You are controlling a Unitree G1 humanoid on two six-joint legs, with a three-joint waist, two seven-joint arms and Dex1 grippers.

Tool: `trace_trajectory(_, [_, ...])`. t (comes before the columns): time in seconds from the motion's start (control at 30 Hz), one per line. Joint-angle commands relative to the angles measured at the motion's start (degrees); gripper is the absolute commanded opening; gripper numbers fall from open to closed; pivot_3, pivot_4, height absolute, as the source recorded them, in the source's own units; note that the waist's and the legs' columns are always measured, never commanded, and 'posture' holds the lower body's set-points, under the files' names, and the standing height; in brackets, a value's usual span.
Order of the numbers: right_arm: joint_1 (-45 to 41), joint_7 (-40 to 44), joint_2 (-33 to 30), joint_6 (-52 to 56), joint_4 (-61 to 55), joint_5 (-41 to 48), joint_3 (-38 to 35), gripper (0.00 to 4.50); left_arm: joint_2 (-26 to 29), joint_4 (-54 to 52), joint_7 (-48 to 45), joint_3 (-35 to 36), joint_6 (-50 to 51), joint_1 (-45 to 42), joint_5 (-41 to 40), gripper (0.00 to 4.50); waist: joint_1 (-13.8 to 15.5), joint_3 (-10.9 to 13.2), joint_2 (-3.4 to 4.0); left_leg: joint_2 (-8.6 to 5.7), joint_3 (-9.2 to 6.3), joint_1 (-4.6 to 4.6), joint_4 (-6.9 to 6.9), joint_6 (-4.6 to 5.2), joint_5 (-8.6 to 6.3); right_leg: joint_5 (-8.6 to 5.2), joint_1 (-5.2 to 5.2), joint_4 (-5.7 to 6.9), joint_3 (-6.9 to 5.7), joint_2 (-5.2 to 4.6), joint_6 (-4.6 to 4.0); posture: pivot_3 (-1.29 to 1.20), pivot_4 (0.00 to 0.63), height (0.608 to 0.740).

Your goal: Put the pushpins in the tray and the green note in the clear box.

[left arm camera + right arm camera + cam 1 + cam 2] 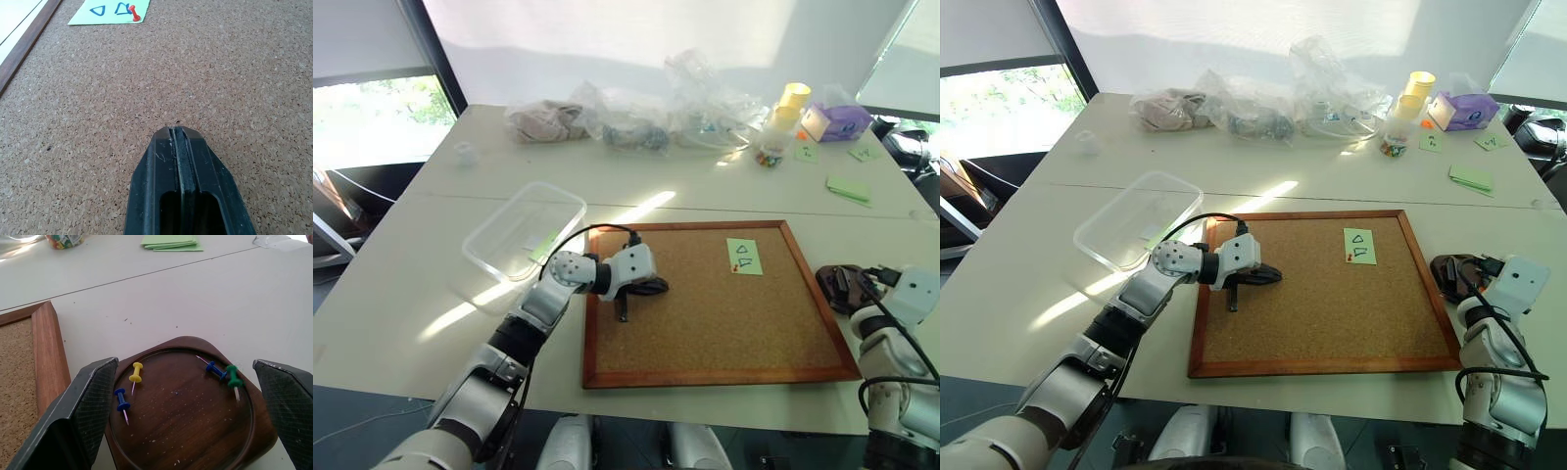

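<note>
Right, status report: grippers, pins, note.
Left gripper shut, empty, over the cork board. Right gripper open above the tray, four pushpins in it. Green note pinned by one red pin.

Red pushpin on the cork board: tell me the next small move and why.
Probably send the shut left gripper across the cork board toward the red pushpin, opening on the way. That pin holds the green note down, while four pins already lie in the tray under the open right gripper.
</note>
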Motion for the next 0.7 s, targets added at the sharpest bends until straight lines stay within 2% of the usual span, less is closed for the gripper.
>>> trace_trajectory(0.03, [-0.3, 0.8, 0.5, 0.9, -3.0, 3.9, -2.1, 4.48, 0.5, 1.6, -0.6, -2.3, 1.0, 1.1, 2.1, 0.0, 0.0, 0.0, 0.0, 0.0, 0.0, 0.0, 0.0, 0.0, 0.0, 0.0, 0.0, 0.0, 0.0, 0.0, 0.0, 0.0, 0.15, 0.74])
trace_trajectory(0.23, [1.5, 1.5, -0.1, 1.0, -5.5, 4.7, -1.7, 4.48, 0.7, 0.9, -0.3, -2.2, 1.4, 1.8, 2.0, 0.0, 0.0, 0.0, 0.0, 0.0, 0.0, 0.0, 0.0, 0.0, 0.0, 0.0, 0.0, 0.0, 0.0, -0.01, 0.0, 0.0, 0.15, 0.74])
trace_trajectory(0.43, [5.1, 9.1, -2.2, -0.5, -14.4, 4.3, 5.7, 4.48, 0.9, 0.7, -0.2, -2.1, 1.7, 2.0, 2.0, 0.0, -0.2, 0.0, 0.02, 0.01, 0.0, 0.01, -0.01, 0.0, 0.0, 0.0, 0.0, 0.0, 0.01, 0.01, 0.0, 0.0, 0.15, 0.74])
trace_trajectory(0.57, [3.1, 11.6, -3.3, 3.0, -18.3, 5.5, 11.6, 4.48, 0.6, 1.3, -0.3, -2.2, 1.3, 1.5, 2.0, 0.0, -0.1, 0.0, 0.01, 0.01, 0.0, 0.04, -0.01, 0.0, 0.0, 0.0, 0.02, 0.0, 0.0, 0.02, 0.0, 0.0, 0.15, 0.74])
trace_trajectory(0.7, [0.8, 12.5, -3.4, 5.5, -17.2, 4.5, 16.2, 4.48, 0.3, 1.9, -0.2, -2.3, 0.8, 1.1, 2.2, 0.0, 0.1, 0.0, -0.01, 0.01, -0.01, 0.02, -0.01, 0.0, 0.0, 0.0, 0.02, -0.01, -0.01, 0.01, 0.0, 0.0, 0.15, 0.74])
